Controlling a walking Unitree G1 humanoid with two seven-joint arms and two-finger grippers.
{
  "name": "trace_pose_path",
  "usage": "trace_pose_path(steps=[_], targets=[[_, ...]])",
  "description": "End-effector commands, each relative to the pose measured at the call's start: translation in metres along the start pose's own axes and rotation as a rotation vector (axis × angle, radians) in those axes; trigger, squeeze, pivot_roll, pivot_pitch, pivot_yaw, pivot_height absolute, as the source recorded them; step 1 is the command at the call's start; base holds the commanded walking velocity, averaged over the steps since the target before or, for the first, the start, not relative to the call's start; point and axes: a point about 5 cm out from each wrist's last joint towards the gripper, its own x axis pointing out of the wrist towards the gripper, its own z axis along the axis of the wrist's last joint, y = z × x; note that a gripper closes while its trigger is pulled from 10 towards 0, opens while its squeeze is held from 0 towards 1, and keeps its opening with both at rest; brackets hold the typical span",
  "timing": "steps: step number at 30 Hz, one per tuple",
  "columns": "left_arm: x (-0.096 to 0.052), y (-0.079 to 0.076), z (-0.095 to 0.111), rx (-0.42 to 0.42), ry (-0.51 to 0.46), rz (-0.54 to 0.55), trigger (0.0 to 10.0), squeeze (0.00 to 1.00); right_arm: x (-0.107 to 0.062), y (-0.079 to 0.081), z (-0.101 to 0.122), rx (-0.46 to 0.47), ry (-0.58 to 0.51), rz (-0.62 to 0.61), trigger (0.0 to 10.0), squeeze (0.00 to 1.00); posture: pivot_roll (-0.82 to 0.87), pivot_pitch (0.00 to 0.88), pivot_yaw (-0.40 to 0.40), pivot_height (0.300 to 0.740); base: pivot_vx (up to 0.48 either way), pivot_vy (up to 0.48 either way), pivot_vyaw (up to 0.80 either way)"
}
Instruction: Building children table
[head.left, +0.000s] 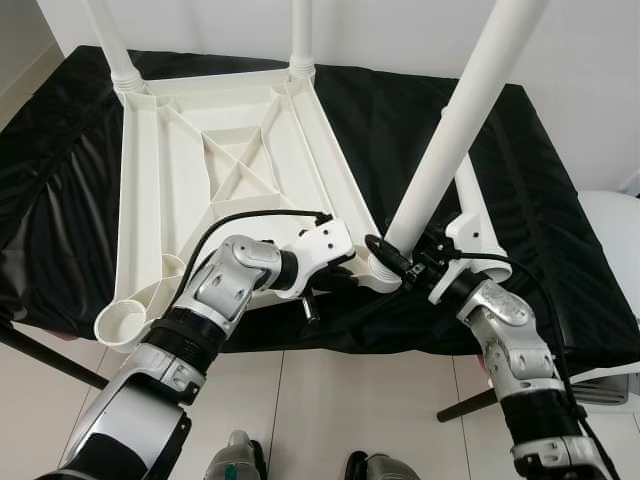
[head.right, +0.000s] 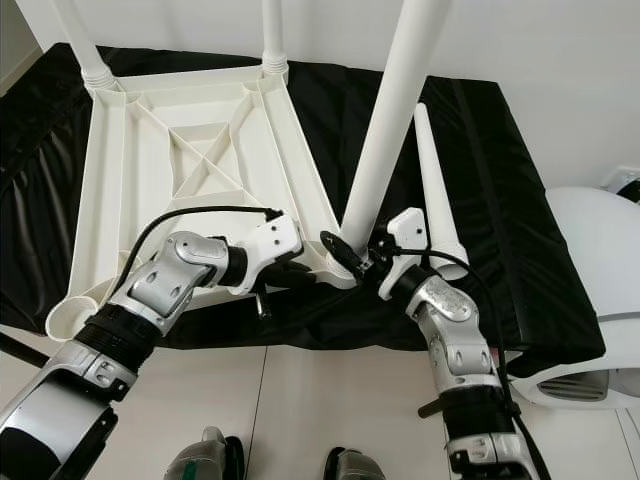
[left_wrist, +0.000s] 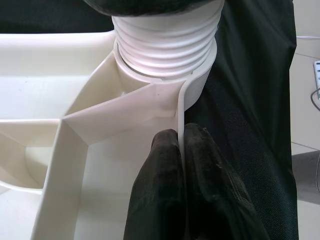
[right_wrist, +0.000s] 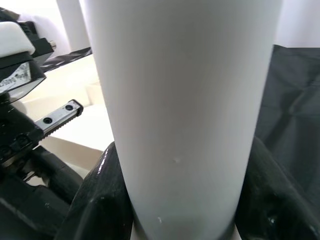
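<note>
Right gripper (head.left: 392, 262) is clamped around the base of a white leg (head.left: 462, 120), which sits tilted in the near corner socket. Left gripper (left_wrist: 182, 150) pinches the upside-down tabletop's (head.left: 225, 150) rim right beside it. A loose leg (head.right: 432, 195) lies on the black cloth (head.left: 540, 200); two legs (head.left: 300, 30) stand at the far corners.

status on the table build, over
Left tool pinching tabletop rim. Right tool clamped on leg at corner socket. One leg loose on cloth.
</note>
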Motion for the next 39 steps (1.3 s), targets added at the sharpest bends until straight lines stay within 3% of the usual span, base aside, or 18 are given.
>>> trace_pose_path(steps=[1, 19, 39], targets=[[-0.014, 0.024, -0.011, -0.073, 0.034, 0.246, 10.0, 0.00, 0.004, 0.019, 0.006, 0.061, -0.075, 0.059, 10.0, 0.00, 0.01, 0.136, -0.008, 0.740, 0.000, 0.000, 0.00], [-0.012, 0.031, -0.006, -0.081, 0.030, 0.280, 10.0, 0.00, 0.011, 0.045, 0.007, 0.054, -0.077, -0.195, 10.0, 0.00, 0.00, 0.143, -0.009, 0.740, 0.000, 0.000, 0.00], [-0.009, 0.031, -0.004, -0.077, 0.024, 0.279, 10.0, 0.00, 0.041, 0.076, -0.021, 0.132, 0.040, -0.485, 10.0, 0.00, 0.02, 0.116, -0.018, 0.740, 0.000, 0.000, 0.00]])
